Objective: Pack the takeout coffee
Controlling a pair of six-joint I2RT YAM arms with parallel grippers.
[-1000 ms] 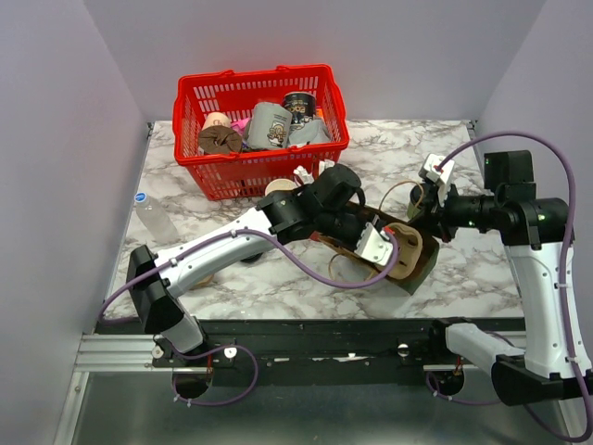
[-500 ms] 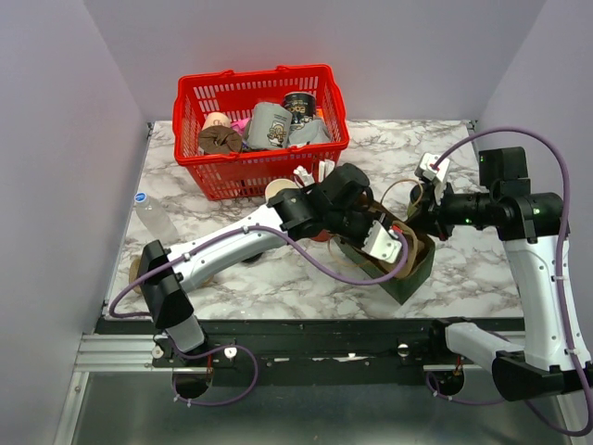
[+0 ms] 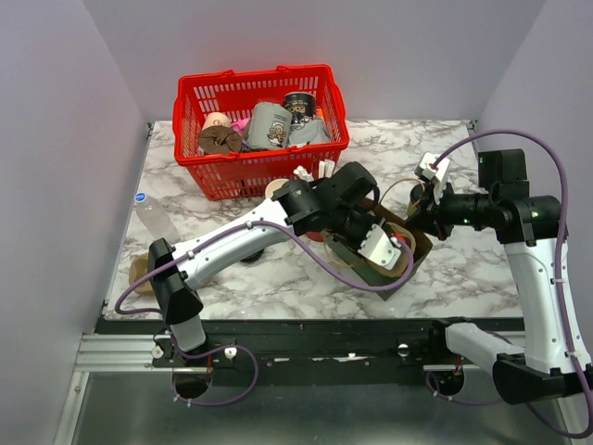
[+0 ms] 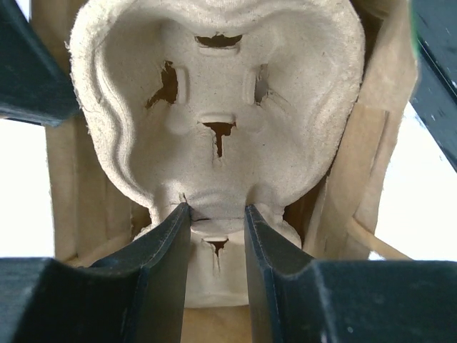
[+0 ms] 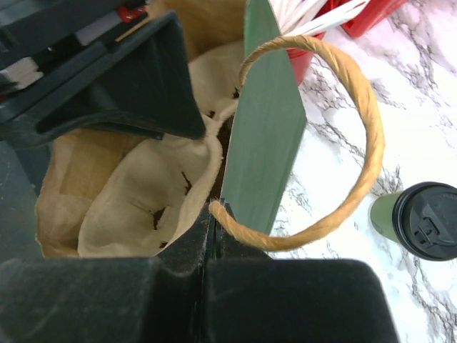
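The takeout coffee (image 5: 421, 221), an olive-green cup with a black lid, stands on the marble to the right of the bag. The paper bag (image 5: 268, 121), green outside and brown inside, is open toward my left arm. My right gripper (image 5: 214, 214) is shut on the bag's rim where the twine handle (image 5: 368, 121) is attached. My left gripper (image 4: 216, 221) reaches into the bag and is shut on the middle ridge of a pale pulp cup carrier (image 4: 214, 93), which lies inside the bag. In the top view the left gripper (image 3: 384, 243) is at the bag's mouth, opposite the right gripper (image 3: 419, 215).
A red basket (image 3: 190, 97) with cups and other items stands at the back. A red cup of white sticks (image 5: 307, 43) stands just behind the bag. A water bottle (image 3: 153, 215) stands at the left edge. Side walls close in the table.
The left gripper has pushed the carrier deeper into the bag and moved slightly down and left. The bag has tipped more upright, and the right gripper has shifted a little with its rim.
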